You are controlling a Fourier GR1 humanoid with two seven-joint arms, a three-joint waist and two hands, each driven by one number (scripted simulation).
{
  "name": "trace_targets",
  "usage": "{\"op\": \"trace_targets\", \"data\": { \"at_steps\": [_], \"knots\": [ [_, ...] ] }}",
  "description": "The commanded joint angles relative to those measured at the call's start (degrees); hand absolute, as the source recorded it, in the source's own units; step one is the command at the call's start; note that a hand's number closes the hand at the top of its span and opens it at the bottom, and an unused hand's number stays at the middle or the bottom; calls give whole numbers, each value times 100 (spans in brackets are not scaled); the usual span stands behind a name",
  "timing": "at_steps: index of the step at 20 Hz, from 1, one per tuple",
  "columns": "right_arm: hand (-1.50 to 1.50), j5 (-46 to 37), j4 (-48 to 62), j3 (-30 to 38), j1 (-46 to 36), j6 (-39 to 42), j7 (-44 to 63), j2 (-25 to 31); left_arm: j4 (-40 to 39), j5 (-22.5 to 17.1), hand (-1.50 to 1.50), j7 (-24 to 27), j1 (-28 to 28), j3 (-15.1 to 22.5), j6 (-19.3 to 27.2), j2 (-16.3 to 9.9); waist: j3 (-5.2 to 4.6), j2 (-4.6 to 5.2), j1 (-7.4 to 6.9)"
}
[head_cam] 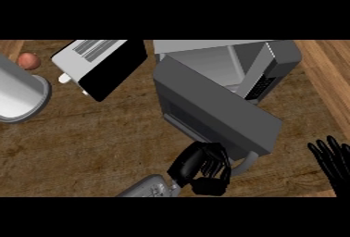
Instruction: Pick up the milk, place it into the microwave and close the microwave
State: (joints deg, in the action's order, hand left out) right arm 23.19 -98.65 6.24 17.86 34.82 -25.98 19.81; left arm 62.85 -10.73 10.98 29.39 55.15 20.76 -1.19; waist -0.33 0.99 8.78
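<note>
The grey microwave [273, 60] stands at the back right of the counter. Its door [219, 109] hangs wide open and swings out toward me, with the curved handle [249, 163] at its near end. The pale cavity [219, 62] shows behind the door; I cannot make out the milk in it or anywhere on the counter. My left hand [198, 166] sits against the door's near edge, just left of the handle, fingers curled with nothing visible in them. At the right edge my right hand [333, 159] rests open, fingers up.
A white and black appliance [103, 65] lies at the back left, close to the microwave door. A grey cylindrical pot [21, 95] stands at the far left with a small reddish round thing [28, 60] behind it. Bare wooden counter [96, 148] spreads in front.
</note>
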Motion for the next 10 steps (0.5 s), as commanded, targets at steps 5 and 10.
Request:
{"op": "trace_targets", "data": {
  "at_steps": [5, 10],
  "knots": [
    [-150, 405, -653, -133, 66, 100, 379, 121, -133, -907, 150, 271, 733, -63, 992, 116, -9, 59, 263],
    [-150, 529, -962, -199, 0, -40, 695, 187, -500, -1281, 150, 263, 1322, -206, 1317, 117, -8, 103, 364]
  ]
}}
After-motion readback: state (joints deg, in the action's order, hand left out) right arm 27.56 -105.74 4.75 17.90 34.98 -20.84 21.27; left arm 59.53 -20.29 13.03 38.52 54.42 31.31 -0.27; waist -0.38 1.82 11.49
